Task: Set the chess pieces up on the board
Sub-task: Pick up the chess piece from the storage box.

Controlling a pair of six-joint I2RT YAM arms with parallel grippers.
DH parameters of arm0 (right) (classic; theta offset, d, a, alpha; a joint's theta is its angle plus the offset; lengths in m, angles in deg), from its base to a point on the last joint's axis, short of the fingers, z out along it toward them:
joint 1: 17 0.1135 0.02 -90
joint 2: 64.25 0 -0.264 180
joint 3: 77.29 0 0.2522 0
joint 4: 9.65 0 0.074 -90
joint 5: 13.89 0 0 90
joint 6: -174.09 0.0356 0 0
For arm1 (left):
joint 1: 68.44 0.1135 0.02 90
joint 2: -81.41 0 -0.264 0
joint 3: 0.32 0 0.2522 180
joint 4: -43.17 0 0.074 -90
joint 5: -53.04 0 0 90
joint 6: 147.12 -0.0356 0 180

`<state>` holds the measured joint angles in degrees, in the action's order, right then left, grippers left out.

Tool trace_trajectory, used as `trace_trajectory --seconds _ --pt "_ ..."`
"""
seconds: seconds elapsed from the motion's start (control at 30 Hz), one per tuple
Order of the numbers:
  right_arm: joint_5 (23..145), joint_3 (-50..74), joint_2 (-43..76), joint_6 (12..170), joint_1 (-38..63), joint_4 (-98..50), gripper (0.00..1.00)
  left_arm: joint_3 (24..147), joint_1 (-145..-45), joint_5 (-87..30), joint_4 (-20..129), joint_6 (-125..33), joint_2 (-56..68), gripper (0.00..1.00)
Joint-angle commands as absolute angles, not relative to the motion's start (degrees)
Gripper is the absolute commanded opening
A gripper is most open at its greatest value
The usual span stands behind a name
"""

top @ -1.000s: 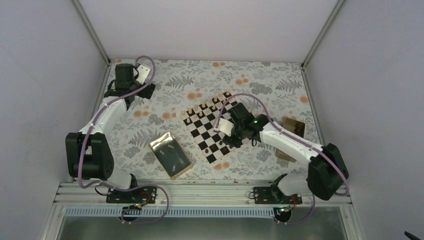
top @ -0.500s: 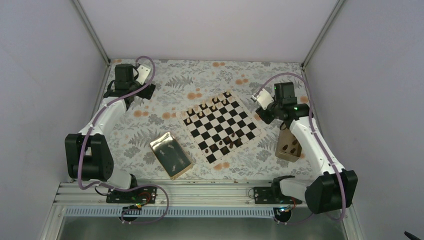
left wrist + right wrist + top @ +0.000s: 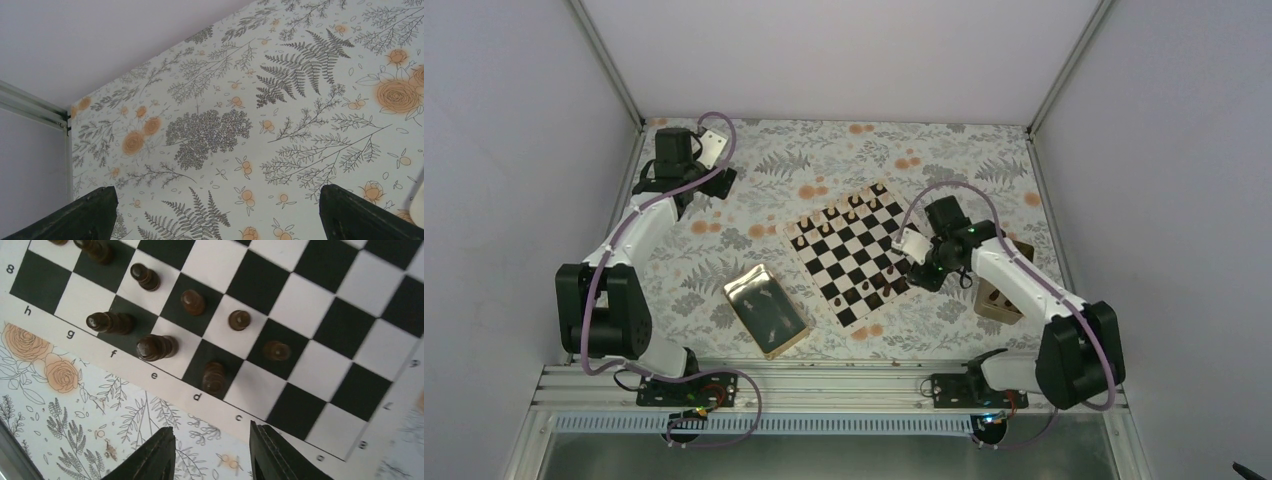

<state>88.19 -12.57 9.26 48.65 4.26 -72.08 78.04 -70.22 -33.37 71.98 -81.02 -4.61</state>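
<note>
The board (image 3: 861,247) lies mid-table, turned at an angle. Light tan chess pieces (image 3: 839,212) stand along its far edge, and several dark brown chess pieces (image 3: 879,285) stand near its front right edge. The right wrist view shows the dark pieces (image 3: 156,347) on the two rows by the lettered rim (image 3: 165,390). My right gripper (image 3: 922,268) hovers over that rim near letters d and c; its fingers (image 3: 212,452) are open with nothing between them. My left gripper (image 3: 709,183) is open wide over bare cloth at the far left (image 3: 217,220).
A shiny gold tray (image 3: 766,310) holding a few small pieces lies front left of the board. A small tan open box (image 3: 1002,298) with dark pieces inside sits right of the board, beside my right arm. Walls enclose the floral cloth.
My right arm left the board, swung up to the far right above the box, then came back down to the board's front right edge. The left arm has not moved.
</note>
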Motion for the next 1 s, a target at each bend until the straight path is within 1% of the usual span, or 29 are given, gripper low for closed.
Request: trace_trajectory --seconds 0.0,0.13,0.27,0.37,0.53,0.73,0.97 --pt "89.8 -13.9 11.7 50.8 5.8 -69.2 0.41 79.4 -70.5 -32.0 70.1 -81.7 -5.3 1.00" --pt "89.7 -14.2 13.4 51.2 6.1 -67.7 0.41 79.0 -70.5 -32.1 69.8 -81.6 -5.1 1.00" --pt "87.5 -14.3 12.4 52.2 5.9 -67.2 0.41 78.9 -70.5 -32.0 69.7 -81.5 -4.9 1.00" --pt "88.5 -14.4 10.6 52.6 4.5 -67.6 0.43 79.0 -70.5 -31.9 69.6 -81.4 -4.9 1.00" --pt "86.2 -15.1 9.0 53.4 1.2 -67.6 0.43 79.3 -70.5 -31.6 69.5 -81.4 -5.1 1.00" --pt "84.6 -13.5 5.6 52.1 -11.2 -68.8 0.48 79.3 -70.4 -32.3 69.4 -82.0 -4.8 1.00" --pt "90.1 -9.7 1.6 42.9 -34.5 -74.7 0.48 79.9 -70.5 -32.3 68.9 -82.3 -5.5 1.00"
